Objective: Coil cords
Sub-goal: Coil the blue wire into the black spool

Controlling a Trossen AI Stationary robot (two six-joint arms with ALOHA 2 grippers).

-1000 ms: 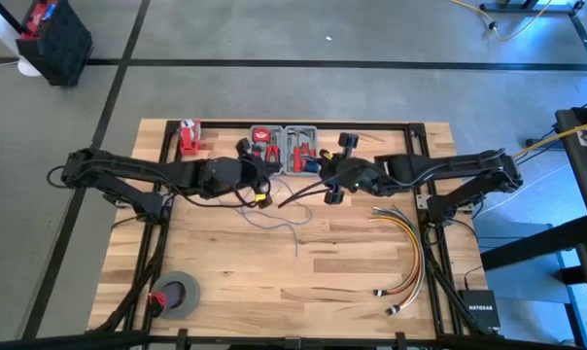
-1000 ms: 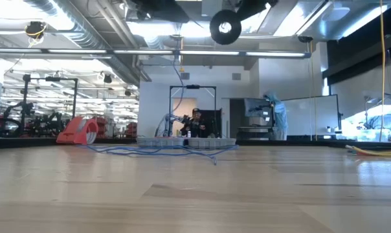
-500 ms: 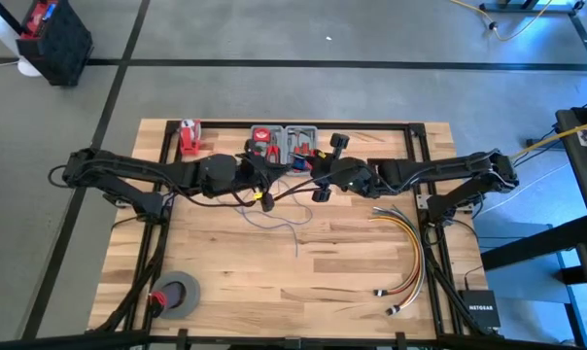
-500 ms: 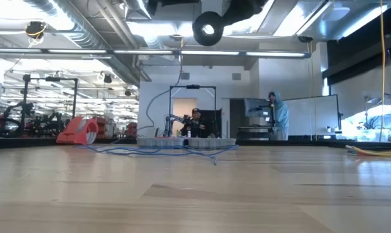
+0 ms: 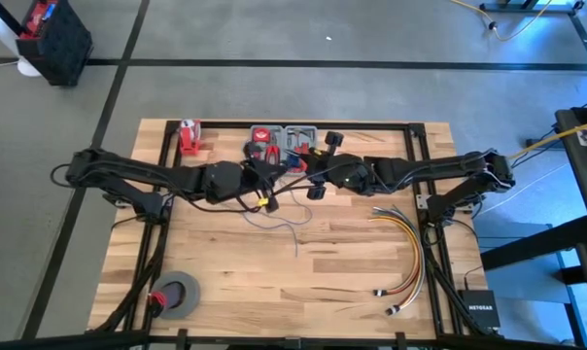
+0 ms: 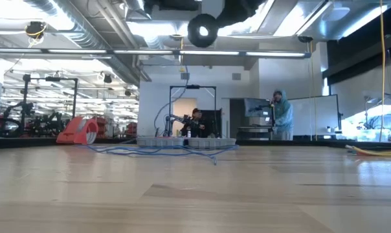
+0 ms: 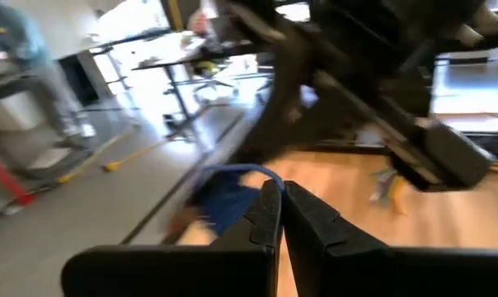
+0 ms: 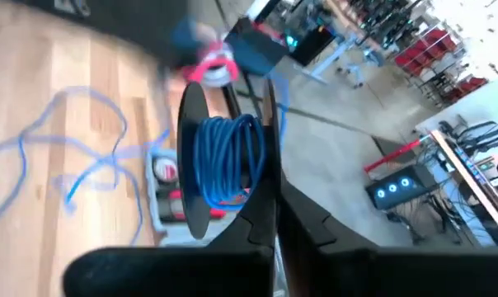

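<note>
Cord winding, upper centre of the high view.
Black spool [image 8: 220, 161] clamped by right gripper [image 5: 318, 175]; cords [image 5: 279, 222] pinched by left gripper [image 5: 266, 187], slack trailing mid-table. Even tension judged advisable.

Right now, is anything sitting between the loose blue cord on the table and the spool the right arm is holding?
Nothing visible blocks it. The cord lies loose on bare wood, and the spool in the right end effector hangs above it, some blue cord already wound on. The left end effector is close alongside.
</note>
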